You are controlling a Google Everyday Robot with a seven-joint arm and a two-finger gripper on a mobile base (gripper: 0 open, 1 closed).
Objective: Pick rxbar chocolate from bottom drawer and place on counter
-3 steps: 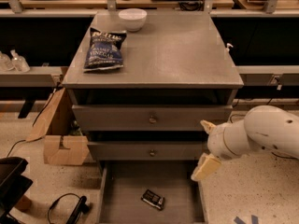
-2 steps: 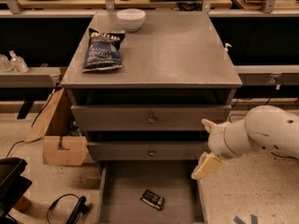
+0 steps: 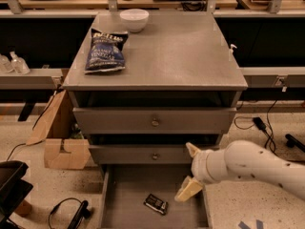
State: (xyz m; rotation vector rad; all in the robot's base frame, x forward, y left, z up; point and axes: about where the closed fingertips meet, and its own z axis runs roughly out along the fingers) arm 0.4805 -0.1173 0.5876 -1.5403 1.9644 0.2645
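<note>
Clearly, the single camera view leaves parts out: the bottom drawer stands pulled open, but its front end runs off the lower edge of the picture, and the white arm is cut off at the right edge. The pale markings on the rxbar chocolate are too small to read.

That bar is a small, flat, black-wrapped rectangle, lying slightly askew on the drawer's plain grey floor, near the middle and toward the front.

The gripper hangs over the drawer's right side, just below the middle drawer. Its two cream fingers are spread wide apart, one pointing up and one down, with nothing between them. The bar lies to the left of the lower finger and a little lower in the picture, near it but apart.

Up on the grey table rest a blue chip bag and a white bowl.
</note>
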